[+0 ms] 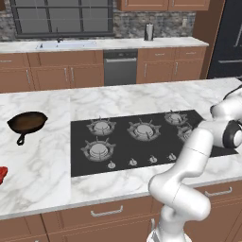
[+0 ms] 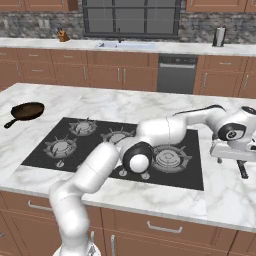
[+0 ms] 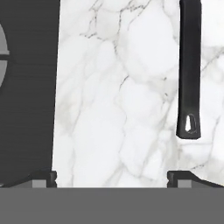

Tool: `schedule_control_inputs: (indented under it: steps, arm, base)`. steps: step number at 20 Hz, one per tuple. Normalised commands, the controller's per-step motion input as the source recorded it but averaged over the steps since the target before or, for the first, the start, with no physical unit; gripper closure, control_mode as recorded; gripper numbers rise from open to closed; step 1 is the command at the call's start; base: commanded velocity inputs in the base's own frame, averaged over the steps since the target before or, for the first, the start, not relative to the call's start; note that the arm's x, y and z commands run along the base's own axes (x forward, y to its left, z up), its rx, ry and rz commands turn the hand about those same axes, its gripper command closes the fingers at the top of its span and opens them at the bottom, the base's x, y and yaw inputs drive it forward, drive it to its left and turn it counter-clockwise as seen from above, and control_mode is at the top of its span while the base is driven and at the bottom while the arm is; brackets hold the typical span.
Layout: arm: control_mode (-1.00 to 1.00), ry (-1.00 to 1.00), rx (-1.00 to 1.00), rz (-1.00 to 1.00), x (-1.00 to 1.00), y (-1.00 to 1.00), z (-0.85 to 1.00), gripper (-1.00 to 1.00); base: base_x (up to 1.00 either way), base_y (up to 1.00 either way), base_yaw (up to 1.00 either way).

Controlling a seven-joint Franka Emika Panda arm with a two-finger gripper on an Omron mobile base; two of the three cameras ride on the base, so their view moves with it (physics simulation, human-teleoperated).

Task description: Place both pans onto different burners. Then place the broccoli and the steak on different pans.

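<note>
The rust-brown pan (image 1: 27, 122), round and shallow with a dark inside and a short handle, sits on the white veined marble surface (image 1: 42, 165), left of the black glass cooktop (image 1: 142, 142). The red steak (image 1: 2, 175) lies near the surface's left edge. The claw (image 3: 111, 177) hangs wide open, holding nothing, beside a slim black pan handle (image 3: 189, 87). Brown wooden cabinets (image 1: 56, 71) line the room.
</note>
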Motion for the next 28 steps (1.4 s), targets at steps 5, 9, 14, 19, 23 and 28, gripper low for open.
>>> schedule_control_inputs:
  steps: [5, 9, 14, 19, 23, 28]
  arm:
    - [-1.0, 0.0, 0.0, 0.0, 0.05, -0.11, -0.23, -1.0]
    - [-1.0, 0.0, 0.0, 0.0, 0.06, -0.03, -0.28, -1.0]
    - [-1.0, 0.0, 0.0, 0.0, 0.12, -0.05, -0.22, -1.0]
    - [-1.0, 0.0, 0.0, 0.0, 0.15, -0.12, -0.12, -1.0]
    - [-1.0, -0.04, 0.0, 0.0, 0.08, -0.15, 0.0, -1.0]
    - [-1.0, -0.05, 0.0, 0.0, 0.09, -0.14, -0.09, -1.0]
  base:
    - [0.0, 0.0, 0.0]
    - [0.0, 0.0, 0.0]
    - [0.0, 0.0, 0.0]
    - [0.0, 0.0, 0.0]
    - [0.0, 0.0, 0.0]
    - [0.0, 0.0, 0.0]
